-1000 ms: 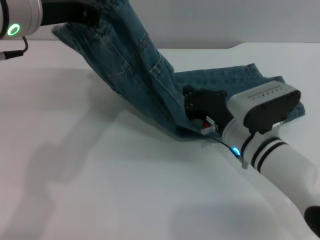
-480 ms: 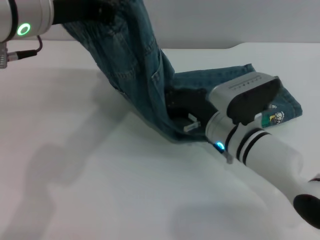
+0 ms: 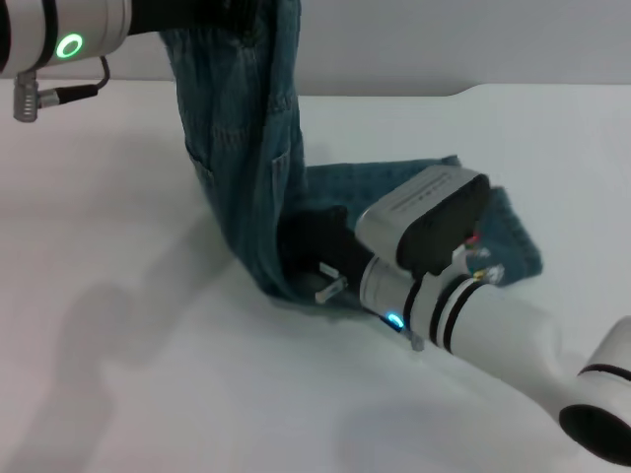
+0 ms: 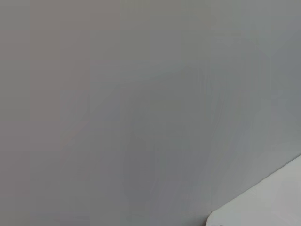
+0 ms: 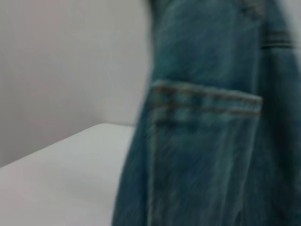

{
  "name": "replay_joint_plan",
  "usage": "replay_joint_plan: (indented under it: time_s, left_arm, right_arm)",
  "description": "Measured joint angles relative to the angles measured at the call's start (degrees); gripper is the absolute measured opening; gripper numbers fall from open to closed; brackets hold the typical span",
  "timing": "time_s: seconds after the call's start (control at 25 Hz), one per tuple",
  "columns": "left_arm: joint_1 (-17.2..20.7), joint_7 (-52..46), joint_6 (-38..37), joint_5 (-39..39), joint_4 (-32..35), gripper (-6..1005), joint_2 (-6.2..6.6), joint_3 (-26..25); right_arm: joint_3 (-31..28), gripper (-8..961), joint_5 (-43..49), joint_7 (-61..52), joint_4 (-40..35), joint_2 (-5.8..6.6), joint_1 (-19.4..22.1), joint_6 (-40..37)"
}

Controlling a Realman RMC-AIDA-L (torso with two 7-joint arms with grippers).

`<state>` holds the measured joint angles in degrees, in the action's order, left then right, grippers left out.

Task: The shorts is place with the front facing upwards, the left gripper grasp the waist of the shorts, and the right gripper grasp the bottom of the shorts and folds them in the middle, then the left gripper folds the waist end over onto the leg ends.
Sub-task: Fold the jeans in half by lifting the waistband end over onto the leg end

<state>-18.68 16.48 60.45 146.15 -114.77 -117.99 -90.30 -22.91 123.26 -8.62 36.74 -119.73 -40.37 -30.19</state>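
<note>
Denim shorts (image 3: 246,148), waist end cut off beside left gripper (image 3: 212,12).

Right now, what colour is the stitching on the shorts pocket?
Tan-orange, on the shorts pocket; right wrist view.

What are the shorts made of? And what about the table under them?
The shorts look like denim: blue-green woven cloth with faded streaks, and tan stitching along a pocket edge in the right wrist view. The table looks smooth, white and matte; whether plastic or painted wood, I can't tell.

Left tool (image 3: 212,12) high at the far left, right tool (image 3: 320,266) low (near the middle).
</note>
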Motion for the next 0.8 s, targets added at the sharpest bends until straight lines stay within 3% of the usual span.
replay_joint_plan:
  time_s: [0.16,0.52,0.8]
  left_arm:
    - [-0.02,0.22,-0.36,-0.14,0.14,49,0.02,0.03]
    - [1.03,0.84,-0.62,-0.24,0.37,48,0.04,0.04]
    - [0.52,0.91,-1.90,-1.07,0.12,55,0.04,1.56]
  right_arm:
    - [-1.39,-1,0.92,-0.05,0.00,-0.03,1.02,0.12]
    - [-11.00,-1,1.03,0.27,-1.77,0.95,8.75,-1.52]
    - [-10.51,-1,1.05,-0.54,-2.90,0.19,6.71,-0.61]
